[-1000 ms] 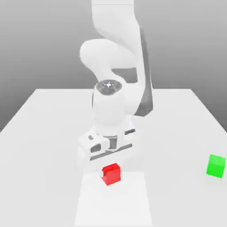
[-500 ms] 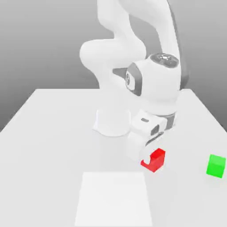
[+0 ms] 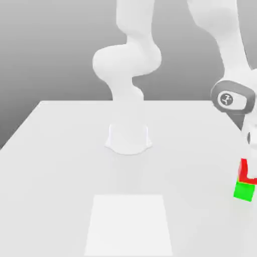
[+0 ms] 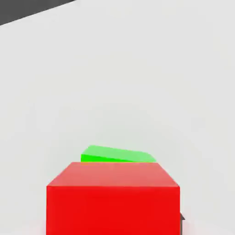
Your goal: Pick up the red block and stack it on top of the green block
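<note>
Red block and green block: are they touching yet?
Not touching yet. In the exterior view the red block is held just above the green block, not yet resting on it.

Simulated test bench, not a lived-in room. Plain white worktop (image 3: 60, 165) against a flat grey gradient backdrop, without walls or furniture. Smooth white robot arm (image 3: 128, 65) mounted at worktop centre. Pale square patch (image 3: 129, 225) marked near the front edge. Two plain glossy cubes, red block (image 4: 112, 197) and green block (image 3: 244, 191), untextured.
</note>
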